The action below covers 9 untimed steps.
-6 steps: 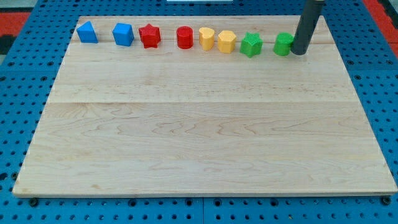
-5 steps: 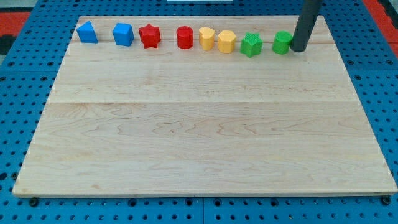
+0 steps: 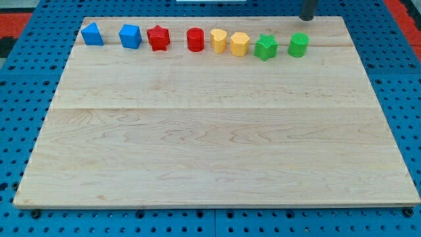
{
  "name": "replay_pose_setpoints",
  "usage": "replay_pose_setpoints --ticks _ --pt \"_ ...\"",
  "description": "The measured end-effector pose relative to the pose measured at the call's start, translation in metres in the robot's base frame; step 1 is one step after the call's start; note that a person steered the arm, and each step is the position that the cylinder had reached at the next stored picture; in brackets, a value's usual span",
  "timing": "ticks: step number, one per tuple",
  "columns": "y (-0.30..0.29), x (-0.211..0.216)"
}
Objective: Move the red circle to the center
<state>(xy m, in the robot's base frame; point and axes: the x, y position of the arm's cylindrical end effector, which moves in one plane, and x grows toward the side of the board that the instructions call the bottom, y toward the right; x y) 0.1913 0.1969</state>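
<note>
Camera view: no brand, label or writing can be read anywhere. Since the earlier frames my tip has pulled away from the green cylinder to the view's top edge, where only its end shows; the blocks have kept their places. This rod has no jaws, so no opening to tell. The red circle sits in the row along the surface's top, between the red star and a yellow block, well left of my tip.

Pale wooden board, smooth with a slight sheen; red circle looks like ridged matt plastic.
</note>
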Motion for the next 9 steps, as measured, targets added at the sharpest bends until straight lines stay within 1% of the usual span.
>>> replay_pose_setpoints --ticks 1,2,3,4,5,6,7,8,9 --pt "-0.025 0.001" --pt "-0.112 0.001" --pt "-0.182 0.002" --pt "-0.216 0.032" --pt "-0.217 0.066" --pt "-0.226 0.075" --pt "-0.242 0.113" --pt "-0.272 0.134" --pt "-0.301 0.129"
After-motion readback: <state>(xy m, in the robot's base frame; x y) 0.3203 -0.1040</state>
